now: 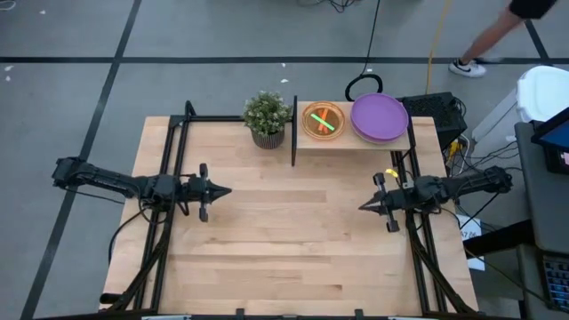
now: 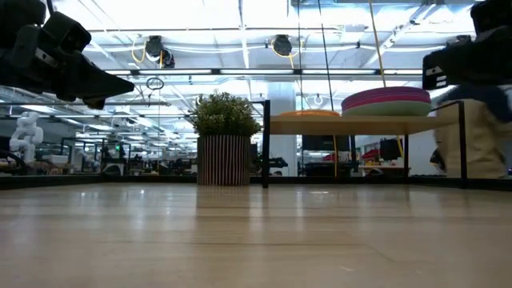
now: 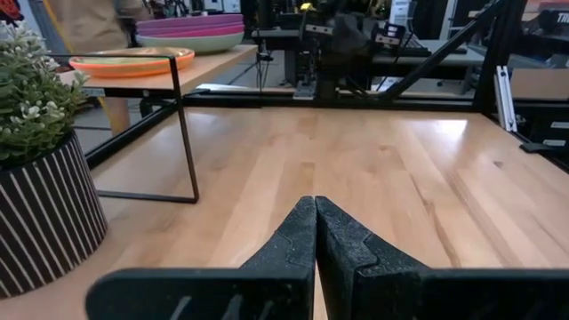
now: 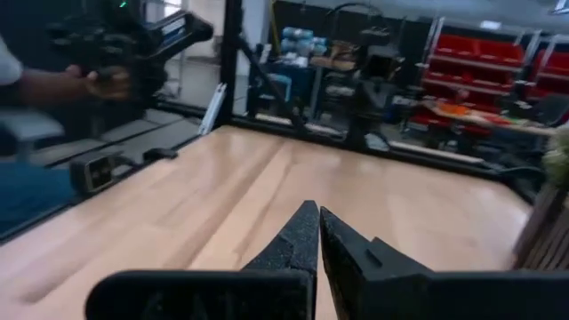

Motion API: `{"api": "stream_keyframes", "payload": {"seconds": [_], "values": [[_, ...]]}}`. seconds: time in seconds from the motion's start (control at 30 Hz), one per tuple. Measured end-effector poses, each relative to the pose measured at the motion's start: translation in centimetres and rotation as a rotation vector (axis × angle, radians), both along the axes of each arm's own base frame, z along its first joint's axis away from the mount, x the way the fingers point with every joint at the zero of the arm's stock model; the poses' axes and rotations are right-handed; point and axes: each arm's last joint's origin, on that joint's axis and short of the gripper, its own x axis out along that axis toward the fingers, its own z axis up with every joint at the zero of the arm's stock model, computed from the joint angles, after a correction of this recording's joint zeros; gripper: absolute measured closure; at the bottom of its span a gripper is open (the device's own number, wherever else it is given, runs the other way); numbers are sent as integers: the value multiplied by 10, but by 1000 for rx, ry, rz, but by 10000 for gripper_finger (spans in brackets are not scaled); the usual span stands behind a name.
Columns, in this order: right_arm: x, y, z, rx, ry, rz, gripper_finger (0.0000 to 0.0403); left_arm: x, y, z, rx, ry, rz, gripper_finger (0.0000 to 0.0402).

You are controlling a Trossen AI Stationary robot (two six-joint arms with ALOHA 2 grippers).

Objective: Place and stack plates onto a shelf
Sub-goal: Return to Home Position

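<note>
No writing, label, brand, number or sign can be read in any of the views, except a partly hidden white paper sign at the table's right edge, which reads something like "A7 06".

Bright ceiling lights (image 2: 192, 16) throw soft glare on the tabletop (image 3: 427, 142); shadows faint.
</note>
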Motion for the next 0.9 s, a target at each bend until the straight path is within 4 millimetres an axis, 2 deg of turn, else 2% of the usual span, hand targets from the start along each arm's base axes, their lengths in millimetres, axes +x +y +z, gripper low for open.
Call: {"api": "stream_keyframes", "payload": {"seconds": [0.37, 0.9], "values": [[-1, -9, 2, -33, -34, -83, 403, 0, 0, 0, 0, 4, 1, 399], [-1, -12, 1, -12, -24, -103, 403, 0, 0, 0, 13, 5, 0, 399]]}}
